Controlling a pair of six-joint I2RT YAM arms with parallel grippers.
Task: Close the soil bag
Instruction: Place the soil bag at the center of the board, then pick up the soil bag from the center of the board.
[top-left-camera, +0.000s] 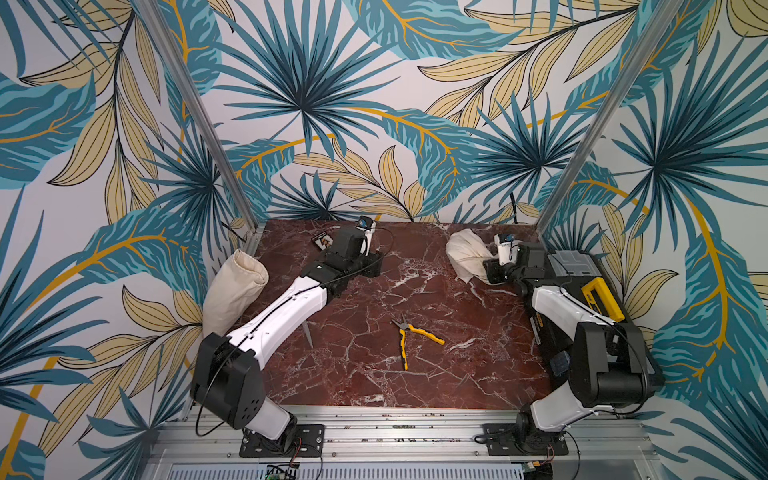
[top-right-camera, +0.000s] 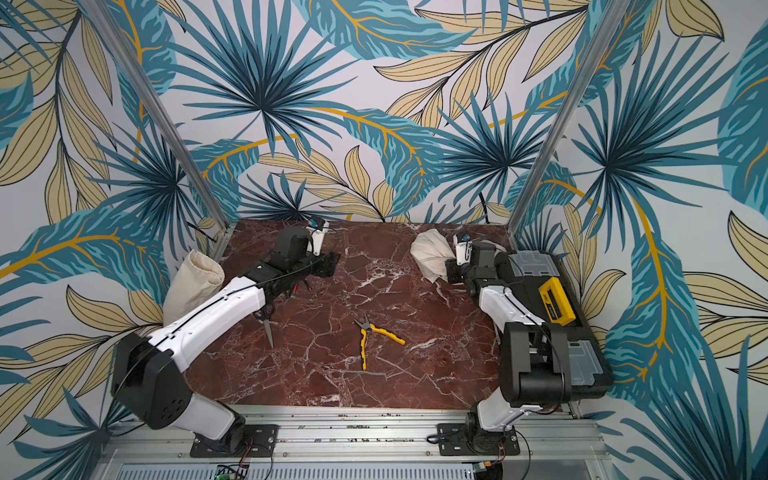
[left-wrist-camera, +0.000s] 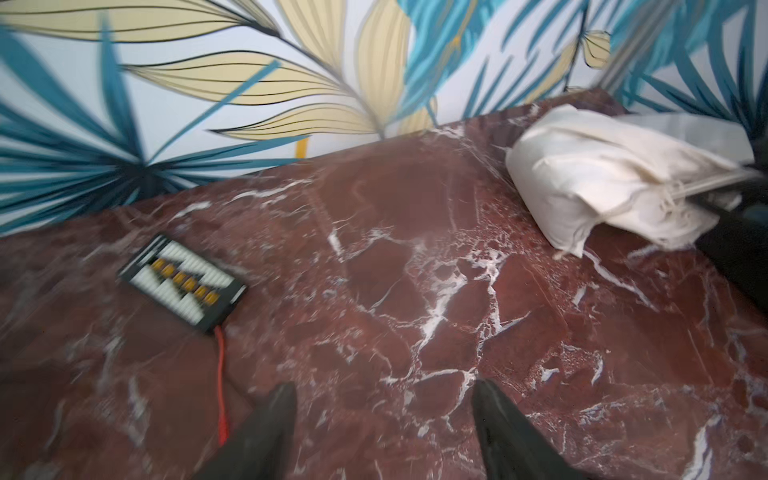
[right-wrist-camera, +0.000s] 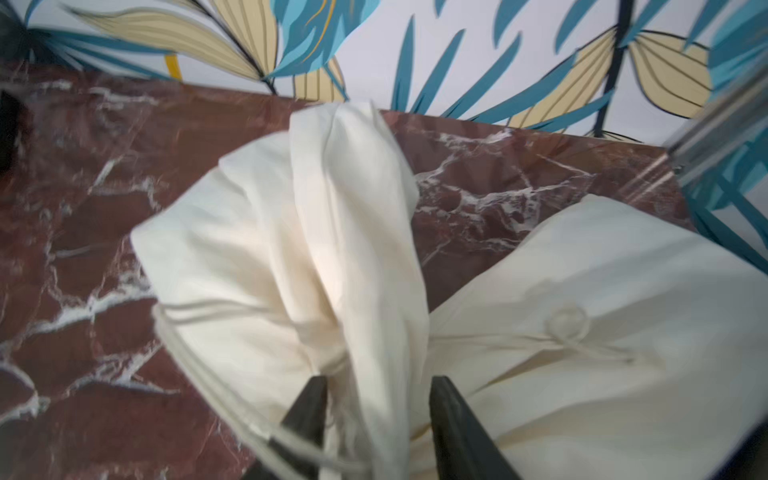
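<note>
Right claw (right-wrist-camera: 376, 381) — astride soil bag (right-wrist-camera: 270, 232)

We see the left gripper (left-wrist-camera: 384, 386) with its two dark fingers (left-wrist-camera: 274, 424) standing wide apart and nothing between them, above a red marble table (left-wrist-camera: 374, 249). A black board (left-wrist-camera: 183, 282) with yellow connectors lies flat, trailing a red wire (left-wrist-camera: 221, 374). Near the leafy wall (left-wrist-camera: 249, 83) lies the cream bag (left-wrist-camera: 582, 174), its neck gathered, its cord (left-wrist-camera: 706, 185) running to a blurred dark shape (left-wrist-camera: 735, 245).
</note>
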